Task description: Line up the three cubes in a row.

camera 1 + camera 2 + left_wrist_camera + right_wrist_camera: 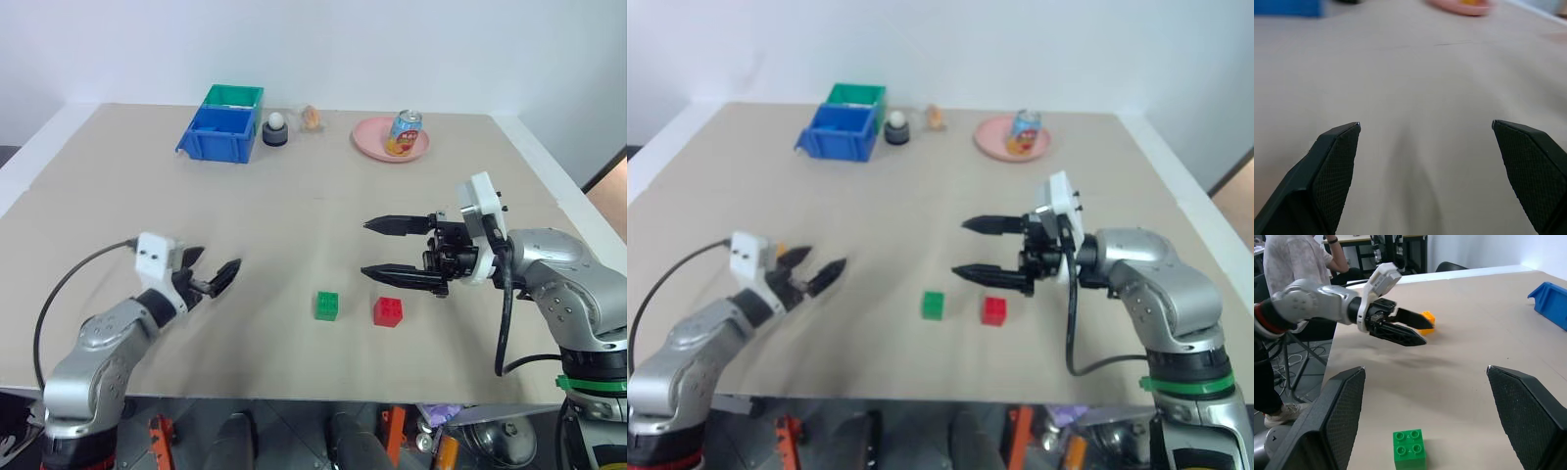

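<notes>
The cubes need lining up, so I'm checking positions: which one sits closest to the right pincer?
The red cube, just below the right pincer. The green cube sits farther toward the left arm, and the yellow-orange cube lies beyond the left pincer.

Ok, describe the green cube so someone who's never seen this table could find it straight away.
Start at the tan table and look to its near edge, far from the blue bin and pink plate. Two small studded cubes sit side by side there, apart from each other. The green cube is the left one, left of the red cube, which lies just below the right gripper.
</notes>
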`<state>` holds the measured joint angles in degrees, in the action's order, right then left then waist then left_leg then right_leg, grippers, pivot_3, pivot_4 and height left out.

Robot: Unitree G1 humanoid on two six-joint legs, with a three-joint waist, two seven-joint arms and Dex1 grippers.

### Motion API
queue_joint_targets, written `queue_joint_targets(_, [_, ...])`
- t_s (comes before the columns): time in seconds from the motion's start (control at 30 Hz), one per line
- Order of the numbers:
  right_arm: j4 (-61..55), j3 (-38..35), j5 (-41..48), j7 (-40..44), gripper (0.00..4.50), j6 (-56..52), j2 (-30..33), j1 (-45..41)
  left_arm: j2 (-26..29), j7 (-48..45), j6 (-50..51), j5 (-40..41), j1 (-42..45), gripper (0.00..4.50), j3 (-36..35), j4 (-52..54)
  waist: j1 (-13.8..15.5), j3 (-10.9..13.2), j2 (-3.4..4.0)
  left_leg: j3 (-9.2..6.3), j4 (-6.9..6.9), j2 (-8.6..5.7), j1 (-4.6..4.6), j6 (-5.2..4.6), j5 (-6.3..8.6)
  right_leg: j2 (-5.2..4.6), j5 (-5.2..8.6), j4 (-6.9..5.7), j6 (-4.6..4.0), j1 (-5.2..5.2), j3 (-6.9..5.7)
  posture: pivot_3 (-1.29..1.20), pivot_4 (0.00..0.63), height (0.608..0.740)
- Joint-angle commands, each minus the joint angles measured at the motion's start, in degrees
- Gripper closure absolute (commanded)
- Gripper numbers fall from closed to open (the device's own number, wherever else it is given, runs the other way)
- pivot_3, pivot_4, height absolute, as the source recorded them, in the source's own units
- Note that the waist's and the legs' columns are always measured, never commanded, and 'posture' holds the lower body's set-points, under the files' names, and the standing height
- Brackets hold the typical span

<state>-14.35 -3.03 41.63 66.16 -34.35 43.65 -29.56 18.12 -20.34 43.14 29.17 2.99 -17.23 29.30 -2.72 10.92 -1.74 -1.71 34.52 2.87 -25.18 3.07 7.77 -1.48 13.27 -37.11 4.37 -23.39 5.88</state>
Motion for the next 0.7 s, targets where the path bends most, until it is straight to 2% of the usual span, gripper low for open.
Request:
queue_joint_targets(0.03, [0.6, -0.2, -0.1, 1.7, 0.4, 1.3, -0.3, -1.7, -1.8, 6.1, 4.5, 2.8, -5.1, 0.05, -4.3, 6.8, 0.0, 0.0, -0.01, 0.0, 0.0, 0.01, 0.01, 0.01, 0.01, 0.01, 0.0, 0.0, 0.0, 0.0, 0.0, 0.0, 0.15, 0.74])
queue_joint_targets(0.2, [1.4, 0.8, 0.4, 4.0, 0.4, 1.0, -0.6, -3.9, -7.5, 14.5, 5.5, 2.7, -12.4, 0.05, -8.1, 9.9, 0.0, 0.0, -0.11, 0.03, 0.02, 0.01, 0.01, 0.02, 0.02, 0.0, -0.01, 0.0, -0.05, -0.03, 0.02, 0.0, 0.15, 0.74])
queue_joint_targets(0.3, [1.3, 1.7, -0.3, 4.1, 0.4, 1.3, -1.5, -4.2, -8.7, 16.9, 4.4, 1.5, -13.8, 0.05, -8.2, 9.5, 0.0, -0.1, -0.25, 0.01, 0.04, 0.01, 0.08, 0.06, 0.04, 0.01, -0.05, 0.01, -0.11, -0.04, 0.0, 0.0, 0.15, 0.74])
queue_joint_targets(0.7, [1.6, 2.1, -1.3, 3.6, 0.4, 2.0, -3.1, -4.0, -5.3, 18.4, -3.6, -5.5, -5.5, 0.05, -5.4, -4.1, -0.2, -0.2, -0.25, -0.07, 0.03, 0.01, 0.17, 0.24, 0.15, 0.04, -0.21, 0.01, -0.38, -0.18, -0.03, 0.0, 0.15, 0.74])
